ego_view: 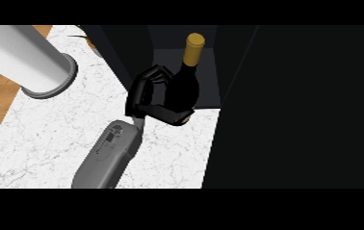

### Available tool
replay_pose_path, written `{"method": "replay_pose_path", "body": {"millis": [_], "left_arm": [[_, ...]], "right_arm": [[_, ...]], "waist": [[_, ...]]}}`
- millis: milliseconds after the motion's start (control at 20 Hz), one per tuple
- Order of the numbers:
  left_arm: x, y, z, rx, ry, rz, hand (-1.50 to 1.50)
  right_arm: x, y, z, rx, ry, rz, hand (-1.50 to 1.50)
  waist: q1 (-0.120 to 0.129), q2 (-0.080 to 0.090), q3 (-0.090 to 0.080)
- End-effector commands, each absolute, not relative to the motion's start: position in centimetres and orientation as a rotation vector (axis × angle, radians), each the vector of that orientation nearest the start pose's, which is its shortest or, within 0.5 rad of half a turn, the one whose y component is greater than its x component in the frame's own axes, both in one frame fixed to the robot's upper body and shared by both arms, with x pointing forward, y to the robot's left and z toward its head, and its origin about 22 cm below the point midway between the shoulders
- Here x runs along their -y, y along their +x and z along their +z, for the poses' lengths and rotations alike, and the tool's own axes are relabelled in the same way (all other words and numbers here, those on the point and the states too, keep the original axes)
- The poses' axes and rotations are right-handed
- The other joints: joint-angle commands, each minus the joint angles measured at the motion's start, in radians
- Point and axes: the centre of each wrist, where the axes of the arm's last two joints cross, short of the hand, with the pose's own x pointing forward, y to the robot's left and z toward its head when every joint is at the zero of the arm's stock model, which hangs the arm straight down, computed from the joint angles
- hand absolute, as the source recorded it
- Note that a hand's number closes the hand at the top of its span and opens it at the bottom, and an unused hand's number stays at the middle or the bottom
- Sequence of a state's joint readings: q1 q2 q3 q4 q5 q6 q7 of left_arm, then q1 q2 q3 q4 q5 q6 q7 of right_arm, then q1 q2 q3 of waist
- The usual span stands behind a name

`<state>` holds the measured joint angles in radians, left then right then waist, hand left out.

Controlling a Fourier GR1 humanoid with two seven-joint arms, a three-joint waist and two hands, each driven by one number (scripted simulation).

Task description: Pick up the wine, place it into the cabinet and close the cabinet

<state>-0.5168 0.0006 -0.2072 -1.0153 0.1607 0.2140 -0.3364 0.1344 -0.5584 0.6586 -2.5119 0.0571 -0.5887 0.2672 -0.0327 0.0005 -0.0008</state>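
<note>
The wine bottle (186, 77) is dark with a gold-capped neck. It stands roughly upright at the mouth of the dark cabinet (165, 40), just past the counter's edge line. My left hand (146, 93) is shut on it from the left side. Its fingers curl round the bottle's body and its thumb (177, 119) crosses the bottle's lower part, so the base is hidden. The grey forearm (108, 154) comes up from the lower edge. A wide black cabinet door (292, 104) stands open at the right. My right hand shows nowhere.
A thick pale grey cylinder (34, 60) with a ringed base stands at the upper left on the white marble counter (64, 128). A strip of wood (7, 96) shows at the far left. The open door fills the right half of the view.
</note>
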Motion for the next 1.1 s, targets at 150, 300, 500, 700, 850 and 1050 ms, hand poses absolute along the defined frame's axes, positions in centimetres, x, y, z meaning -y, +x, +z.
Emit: {"method": "replay_pose_path", "body": {"millis": [150,300,500,700,850,1050], "left_arm": [[-11.2,36.4,-0.3,1.766,-0.156,-0.095,1.5],[-10.1,37.9,0.8,1.768,-0.122,-0.077,1.5],[-9.6,38.0,0.4,1.736,-0.125,-0.083,1.5],[-9.8,38.8,-0.4,1.725,-0.046,-0.147,1.5],[-9.2,39.6,0.5,1.7,0.024,-0.18,1.5],[-9.8,40.6,0.6,1.635,0.035,-0.113,1.5]], "right_arm": [[18.1,7.5,18.8,1.927,0.22,0.129,-1.5],[18.9,7.6,19.1,1.943,0.246,0.143,-1.5],[18.9,7.7,18.6,1.951,0.252,0.145,-1.5],[18.8,7.4,19.3,1.945,0.29,0.145,-1.5],[19.0,7.1,19.6,1.953,0.272,0.153,-1.5],[18.7,8.1,18.1,1.955,0.276,0.154,-1.5]], "waist": [[-0.005,0.002,-0.001],[-0.026,0.006,0.001],[-0.021,0.004,0.001],[-0.042,0.011,-0.001],[-0.043,0.008,-0.001],[-0.056,0.017,0.001]]}}
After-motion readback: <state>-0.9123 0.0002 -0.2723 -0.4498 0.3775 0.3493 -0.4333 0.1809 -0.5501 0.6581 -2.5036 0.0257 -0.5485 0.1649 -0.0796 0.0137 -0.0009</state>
